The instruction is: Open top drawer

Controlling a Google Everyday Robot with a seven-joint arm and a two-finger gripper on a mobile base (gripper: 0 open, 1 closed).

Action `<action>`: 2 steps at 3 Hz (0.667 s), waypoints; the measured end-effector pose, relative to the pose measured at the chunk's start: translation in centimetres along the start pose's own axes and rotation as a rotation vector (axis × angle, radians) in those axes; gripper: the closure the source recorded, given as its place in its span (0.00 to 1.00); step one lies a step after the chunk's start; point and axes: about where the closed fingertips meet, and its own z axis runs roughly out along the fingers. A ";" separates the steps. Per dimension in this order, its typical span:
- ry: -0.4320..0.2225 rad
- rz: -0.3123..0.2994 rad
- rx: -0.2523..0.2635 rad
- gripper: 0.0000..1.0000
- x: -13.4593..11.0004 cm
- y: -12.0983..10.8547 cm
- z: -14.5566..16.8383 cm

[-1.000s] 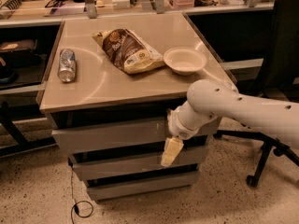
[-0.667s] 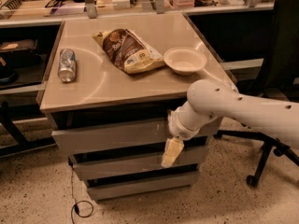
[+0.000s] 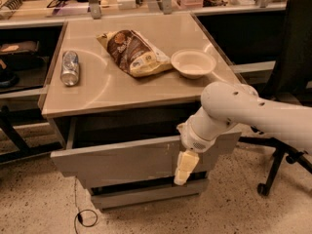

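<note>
Slid outward, the top drawer [image 3: 122, 162] lies behind the gripper [image 3: 185, 168]; grip state unclear.

Single view only. The camera is set high in front of the cabinet, facing forward and down at moderate range. It covers the worktop [image 3: 146, 89], the top drawer [image 3: 122, 162] and the floor. The gripper [image 3: 185, 167] sits lower centre-right, before the drawer front.

White arm [image 3: 253, 108], cream claw [image 3: 182, 175] beneath wrist [image 3: 199, 134]
</note>
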 end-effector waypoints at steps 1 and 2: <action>0.020 0.025 -0.030 0.00 0.7 3.9 -3.2; 0.020 0.025 -0.030 0.00 0.7 3.9 -3.2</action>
